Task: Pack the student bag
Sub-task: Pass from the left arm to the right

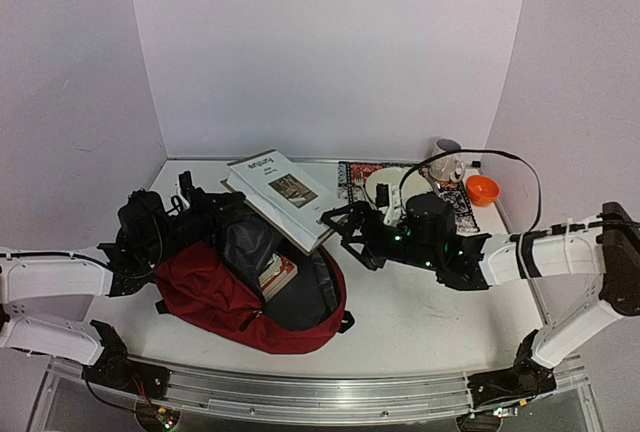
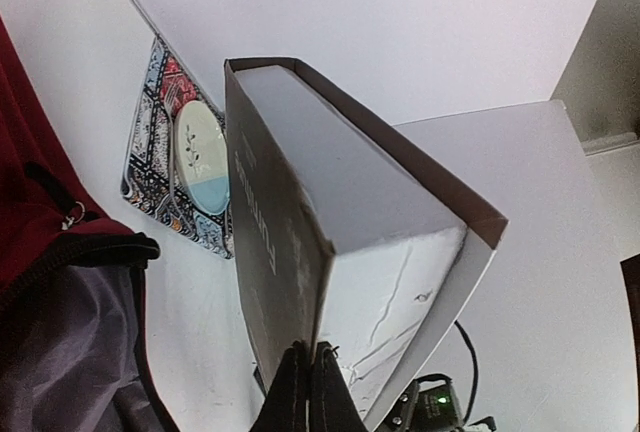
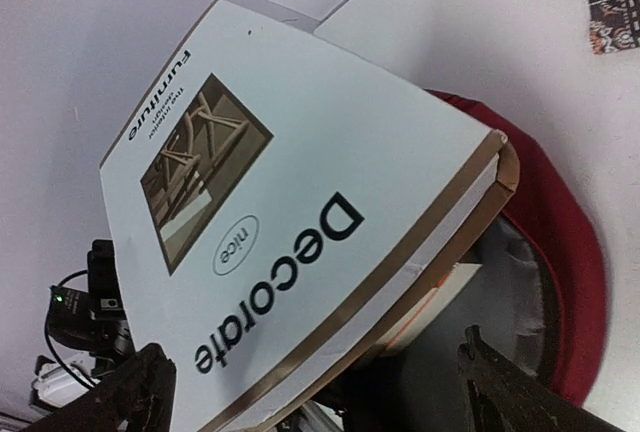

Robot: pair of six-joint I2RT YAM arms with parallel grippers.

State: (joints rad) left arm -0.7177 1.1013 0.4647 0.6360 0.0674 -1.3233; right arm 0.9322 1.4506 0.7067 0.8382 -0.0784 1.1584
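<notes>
The dark red student bag lies open on the table, its black lining up; it also shows in the left wrist view and the right wrist view. A small book lies inside it. A large white "Decorate" book slants over the bag's far opening. My left gripper is closed, and its fingertips pinch the book's near corner. My right gripper is wide open at the book's other end, its fingers either side of the corner.
A patterned placemat with a pale plate on it lies at the back right, also in the left wrist view. An orange bowl stands to its right, and a cup on its right end. White walls enclose three sides.
</notes>
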